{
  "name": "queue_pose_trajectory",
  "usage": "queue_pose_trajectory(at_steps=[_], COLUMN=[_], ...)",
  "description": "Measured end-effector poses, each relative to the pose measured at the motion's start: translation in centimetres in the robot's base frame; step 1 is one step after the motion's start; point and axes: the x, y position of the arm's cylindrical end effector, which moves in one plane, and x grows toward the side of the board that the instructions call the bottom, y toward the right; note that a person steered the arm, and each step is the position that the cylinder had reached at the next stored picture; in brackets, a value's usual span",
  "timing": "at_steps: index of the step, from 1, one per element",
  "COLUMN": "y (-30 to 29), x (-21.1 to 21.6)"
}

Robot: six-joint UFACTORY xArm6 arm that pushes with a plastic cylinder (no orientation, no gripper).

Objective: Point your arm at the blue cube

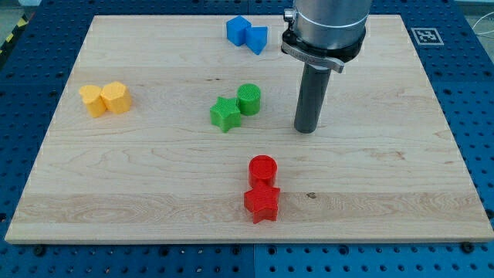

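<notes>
Two blue blocks touch at the view's top centre: a blue cube (238, 30) on the left and a second blue block (257, 38) on its right. My tip (306, 130) rests on the wooden board (154, 162), right of centre. It lies below and to the right of the blue blocks, well apart from them. The nearest blocks are the green cylinder (249, 99) and the green star (225, 114), to the tip's left.
Two yellow blocks (105, 99) touch at the view's left. A red cylinder (262, 168) sits just above a red star (262, 204) near the bottom centre. A black-and-white marker (426, 35) sits at the board's top right corner.
</notes>
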Motion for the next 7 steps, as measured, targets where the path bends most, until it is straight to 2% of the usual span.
queue_pose_trajectory(at_steps=[1,2,5,7], y=[0.0,-0.4,-0.8,-1.1], x=[0.0,-2.9,-6.4,-10.7])
